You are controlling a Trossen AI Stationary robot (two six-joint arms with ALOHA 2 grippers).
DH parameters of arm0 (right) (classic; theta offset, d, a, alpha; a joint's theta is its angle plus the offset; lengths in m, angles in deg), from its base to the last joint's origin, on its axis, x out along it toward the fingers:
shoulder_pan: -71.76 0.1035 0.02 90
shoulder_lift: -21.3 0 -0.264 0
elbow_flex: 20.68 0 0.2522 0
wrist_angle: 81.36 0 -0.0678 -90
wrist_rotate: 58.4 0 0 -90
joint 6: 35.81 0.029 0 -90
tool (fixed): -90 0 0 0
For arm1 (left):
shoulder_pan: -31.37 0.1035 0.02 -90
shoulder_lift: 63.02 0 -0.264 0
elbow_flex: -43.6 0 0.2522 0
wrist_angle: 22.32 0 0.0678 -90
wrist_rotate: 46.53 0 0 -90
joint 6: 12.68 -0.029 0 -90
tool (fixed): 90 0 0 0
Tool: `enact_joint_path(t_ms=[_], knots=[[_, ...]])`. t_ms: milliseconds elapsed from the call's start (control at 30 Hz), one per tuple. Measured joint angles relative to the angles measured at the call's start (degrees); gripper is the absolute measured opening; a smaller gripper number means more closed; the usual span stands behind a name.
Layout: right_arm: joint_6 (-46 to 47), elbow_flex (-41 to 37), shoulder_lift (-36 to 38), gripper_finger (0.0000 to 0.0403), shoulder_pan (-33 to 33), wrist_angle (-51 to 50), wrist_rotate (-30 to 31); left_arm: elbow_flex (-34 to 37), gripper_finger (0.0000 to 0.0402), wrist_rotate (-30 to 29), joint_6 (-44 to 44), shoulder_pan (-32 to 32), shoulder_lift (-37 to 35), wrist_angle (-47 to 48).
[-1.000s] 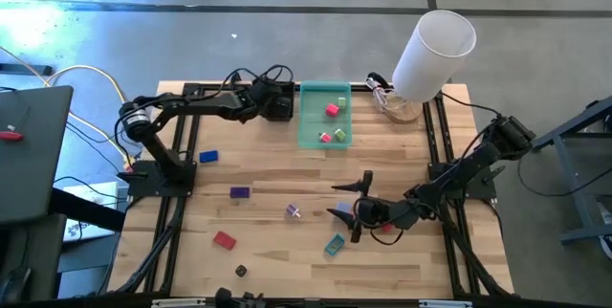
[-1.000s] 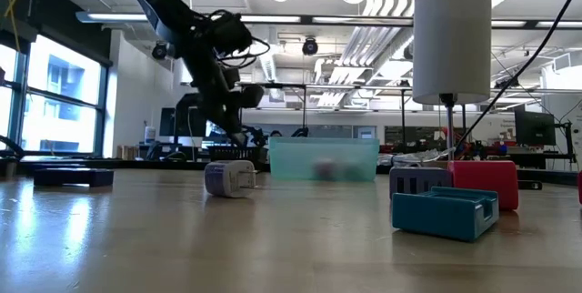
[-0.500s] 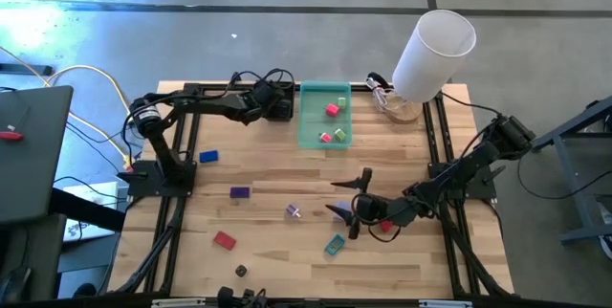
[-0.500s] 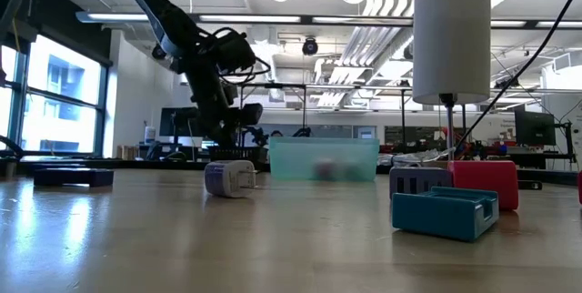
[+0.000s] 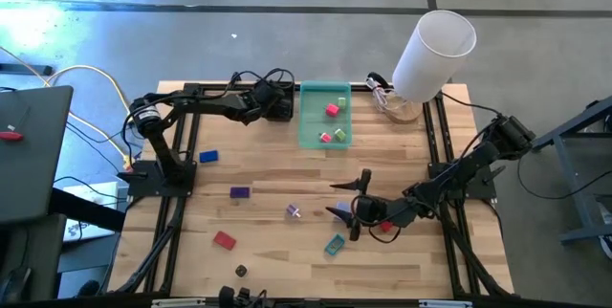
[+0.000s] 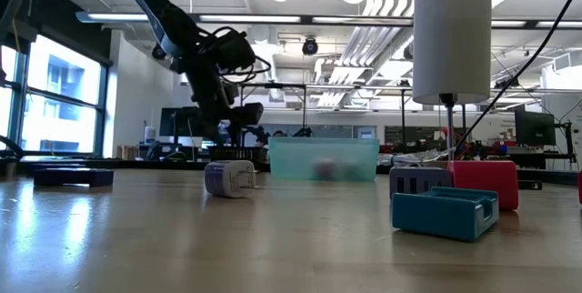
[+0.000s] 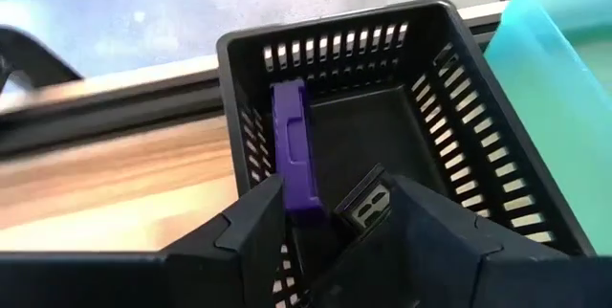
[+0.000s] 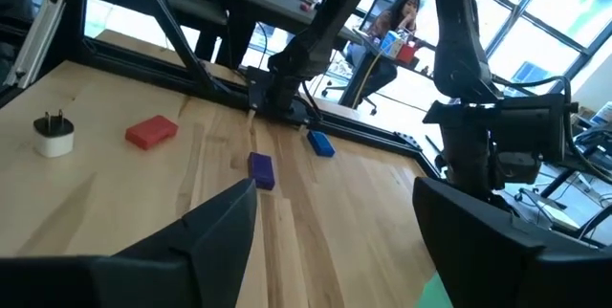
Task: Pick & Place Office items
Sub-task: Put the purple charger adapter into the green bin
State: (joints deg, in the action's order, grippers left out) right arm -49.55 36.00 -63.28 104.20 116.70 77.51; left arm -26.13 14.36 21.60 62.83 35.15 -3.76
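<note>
black slotted plastic fills the left wrist view: the small black tray [image 7: 382, 145] sits just beside the translucent green tray [image 5: 324, 114] at the far edge of the table [image 5: 287, 251], and the left gripper [image 7: 330, 214] hangs over it with its fingers parted, a purple block [image 7: 292, 150] standing on edge inside against the tray's wall, close by one fingertip; whether they touch cannot be told. pink and green pieces [image 5: 332, 109] lie in the green tray. the right gripper [image 5: 350, 210] is raised near the table's middle, its fingers spread wide and holding nothing. scattered on the wood are a teal piece [image 5: 334, 244], a red block [image 5: 225, 240], a purple piece [image 5: 239, 192], a blue piece [image 5: 208, 156], a white plug [image 5: 294, 211] and a small black piece [image 5: 241, 271]. a big white cylinder [image 5: 432, 55] stands at the far right corner.
</note>
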Motion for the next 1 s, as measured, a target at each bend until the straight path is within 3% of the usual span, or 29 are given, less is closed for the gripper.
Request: enact_joint_path(t_ms=[233,433,533,633,767,1000], knots=[[0.07,0.00,0.00,0.0270,0.00,-1.67,0.05,0.00,0.0186,4.96,-10.16,-3.19,-5.65,0.80],[0.03,0.00,0.00,0.0270,0.00,-1.66,0.02,-0.02,0.0187,25.28,-22.26,-11.31,-14.22,5.03],[0.10,0.00,0.00,0.0270,0.00,-1.62,-0.09,-0.02,0.0187,31.62,-26.54,-16.97,-18.52,10.13],[0.11,0.00,0.00,0.0270,0.00,-1.38,-1.44,-0.02,0.0187,30.17,-32.36,-23.97,-21.62,15.24],[0.29,0.00,0.00,0.0270,-0.49,-1.13,-3.06,-0.36,0.0187,21.81,-33.89,-33.41,-22.43,16.04],[0.44,0.00,-0.02,0.0270,-1.94,-1.04,-6.64,-4.93,0.0188,22.27,-31.50,-41.65,-19.96,20.41]])
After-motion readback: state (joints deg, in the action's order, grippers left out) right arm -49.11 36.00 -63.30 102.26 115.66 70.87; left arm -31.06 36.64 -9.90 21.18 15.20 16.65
